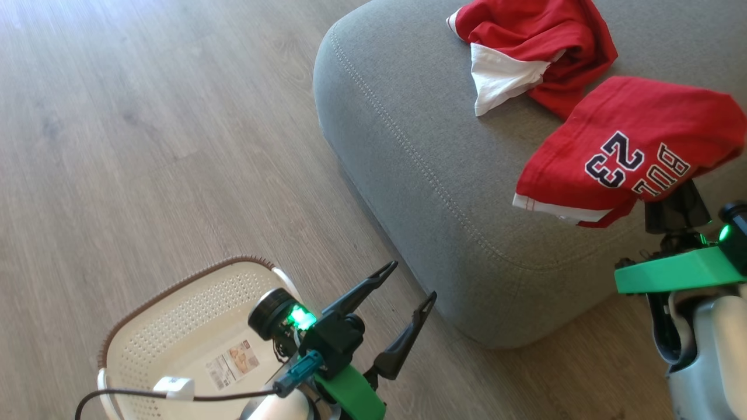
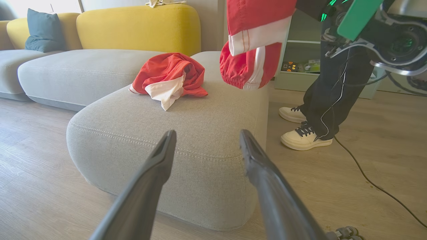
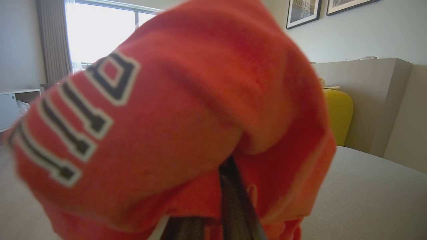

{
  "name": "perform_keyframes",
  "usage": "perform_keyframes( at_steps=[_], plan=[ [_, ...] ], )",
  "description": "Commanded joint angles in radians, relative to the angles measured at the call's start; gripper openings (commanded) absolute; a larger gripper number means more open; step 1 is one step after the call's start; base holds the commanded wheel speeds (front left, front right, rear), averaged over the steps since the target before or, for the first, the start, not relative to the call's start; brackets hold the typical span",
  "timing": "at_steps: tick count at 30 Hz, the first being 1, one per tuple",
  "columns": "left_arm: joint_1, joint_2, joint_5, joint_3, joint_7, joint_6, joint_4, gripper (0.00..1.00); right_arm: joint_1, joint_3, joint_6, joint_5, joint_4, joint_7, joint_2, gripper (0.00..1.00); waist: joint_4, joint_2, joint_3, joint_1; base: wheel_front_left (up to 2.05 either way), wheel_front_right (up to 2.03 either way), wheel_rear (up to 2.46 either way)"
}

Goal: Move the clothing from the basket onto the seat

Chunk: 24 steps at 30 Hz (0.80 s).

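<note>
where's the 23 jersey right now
Head view, right side: the jersey hangs from the right gripper over the seat, near the plain garment lying on it.

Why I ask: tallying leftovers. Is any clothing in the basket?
No, the basket holds no fabric; its floor lies bare but for a label.

basket [image 1: 192,303] on floor [image 1: 146,146], near left | seat [image 1: 408,146] on floor, right of and beyond basket | jersey [image 1: 630,146] hanging over seat's near right part | other garment [image 1: 537,41] lying on seat behind jersey | left pincer [image 1: 413,280] between basket and seat
</note>
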Motion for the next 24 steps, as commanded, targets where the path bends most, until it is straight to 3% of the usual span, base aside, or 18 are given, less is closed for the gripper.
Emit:
perform_keyframes(
  at_steps=[1,10,24],
  plan=[
    [-0.026,-0.011,0.004,0.032,-0.010,-0.001,-0.038,1.00,-0.037,0.017,0.007,0.011,-0.028,-0.002,-0.011,0.00,0.000,0.0000,0.002,0.0000,0.00,0.00,0.00],
    [-0.051,0.018,0.022,0.013,-0.010,-0.001,-0.050,1.00,-0.150,-0.055,0.007,0.035,-0.013,-0.002,-0.014,0.00,-0.009,0.0000,0.101,0.0000,0.00,0.00,0.00],
    [-0.208,0.221,0.047,-0.078,-0.010,-0.001,-0.084,1.00,-0.505,-0.250,0.007,-0.010,0.027,-0.002,0.012,0.00,-0.010,0.0000,0.426,0.0000,0.00,0.00,0.00]
  ],
)
